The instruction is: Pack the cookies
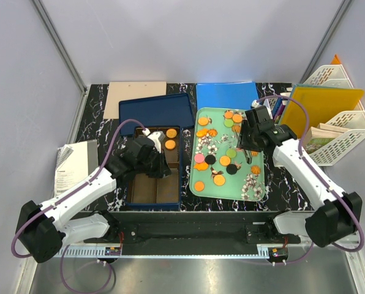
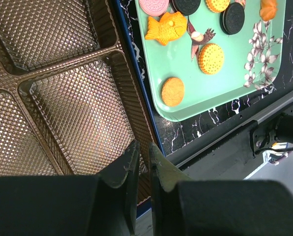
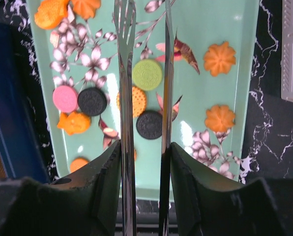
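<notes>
Tabletop [image 1: 97, 125] of black stone pattern with white veins, closed in by pale grey walls. Along back edge, beige board [image 1: 136, 98], dark blue lid [image 1: 155, 110] and bright blue folder [image 1: 225, 95]; at far right, white file racks [image 1: 348, 122] with yellow folder [image 1: 323, 107]; at far left, grey booklet [image 1: 72, 165]. In middle, dark blue box [image 1: 155, 206] with brown waffled insert [image 2: 77, 113], just beside mint-green tray [image 1: 231, 187] printed with flowers and birds. Most of cookies [image 1: 225, 160] lying flat on tray, orange, pink, green and black; two orange ones already in far right compartment of box. Left arm stretched from near left corner, left gripper [image 2: 143, 147] hanging over compartment of insert next to tray side of box, fingers almost together with only thin slit, nothing between. Right arm bent from near right corner, right gripper [image 3: 145, 147] pointing down over tray and clamped on metal tongs [image 3: 126, 73], both blades reaching over green, orange and black cookie; not possible to tell if touching any. Embossed marks on black cookies and print on booklet too small to read.
</notes>
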{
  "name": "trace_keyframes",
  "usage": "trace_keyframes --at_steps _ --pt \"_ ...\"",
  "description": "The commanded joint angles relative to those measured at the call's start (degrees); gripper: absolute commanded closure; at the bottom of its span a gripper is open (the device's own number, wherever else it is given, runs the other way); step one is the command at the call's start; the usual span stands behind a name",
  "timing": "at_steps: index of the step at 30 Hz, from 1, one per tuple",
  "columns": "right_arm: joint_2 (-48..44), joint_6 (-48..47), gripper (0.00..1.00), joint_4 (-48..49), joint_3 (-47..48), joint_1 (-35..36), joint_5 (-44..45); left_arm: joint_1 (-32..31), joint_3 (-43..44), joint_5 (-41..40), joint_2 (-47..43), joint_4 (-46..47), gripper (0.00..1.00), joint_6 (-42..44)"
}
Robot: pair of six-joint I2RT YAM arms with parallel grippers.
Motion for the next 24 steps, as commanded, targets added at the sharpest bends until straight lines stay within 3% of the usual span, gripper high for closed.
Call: trace_keyframes --at_steps 1,12,24 --pt "-3.59 -0.43 0.53 -6.18 3.37 1.75 -3.49 0.02 1.44 -2.10 -1.39 1.27 0.84 0.53" --pt "-7.11 5.72 0.52 -12.25 -0.93 14.92 -1.48 0.11 -0.23 -1.83 -2.54 1.44 0.84 -1.23" --pt "-10.80 8.01 0.47 -15.94 -5.41 15.64 2.39 0.02 -2.87 -1.57 -4.30 2.06 0.83 -3.07"
